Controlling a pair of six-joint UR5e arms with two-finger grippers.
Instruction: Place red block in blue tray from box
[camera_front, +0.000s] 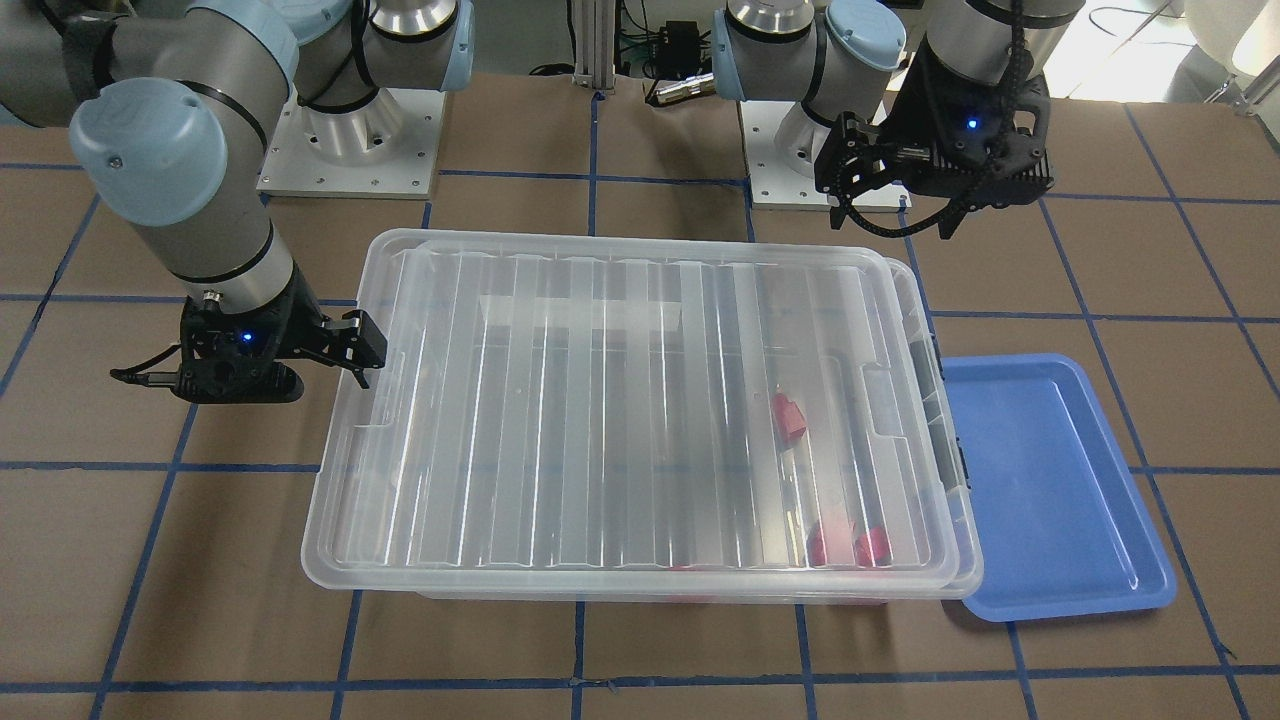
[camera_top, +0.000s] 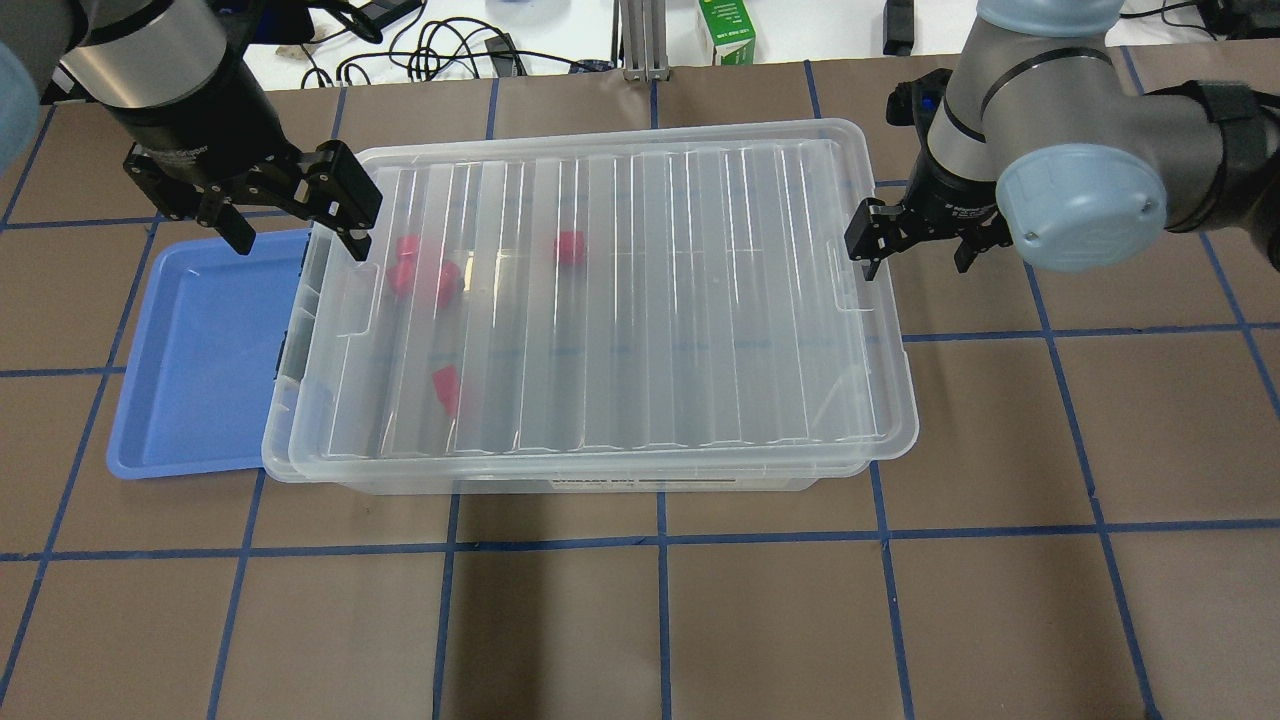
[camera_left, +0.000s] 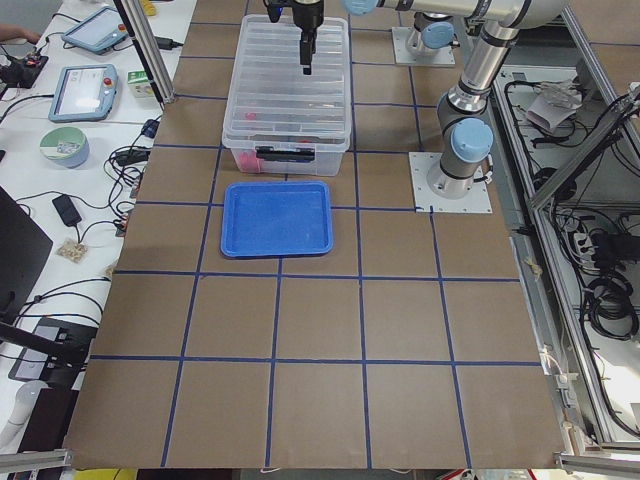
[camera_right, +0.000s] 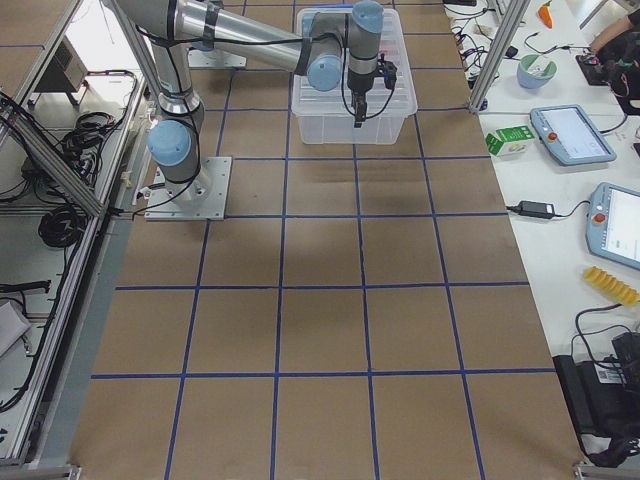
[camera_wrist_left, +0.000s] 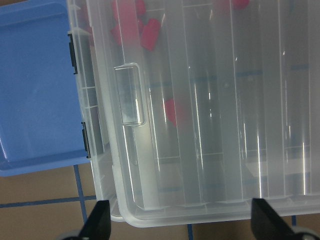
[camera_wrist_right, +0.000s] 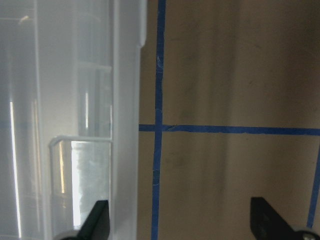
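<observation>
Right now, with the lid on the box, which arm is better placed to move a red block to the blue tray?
Left. The left claw, open, hangs over the box end where the red blocks lie, beside the blue tray; the right claw is at the far end.

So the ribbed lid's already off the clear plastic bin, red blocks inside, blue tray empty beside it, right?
No: the ribbed clear lid is on the clear plastic bin, per the overhead exterior view. Red plastic blocks inside, shallow blue plastic tray empty beside it: correct.
</observation>
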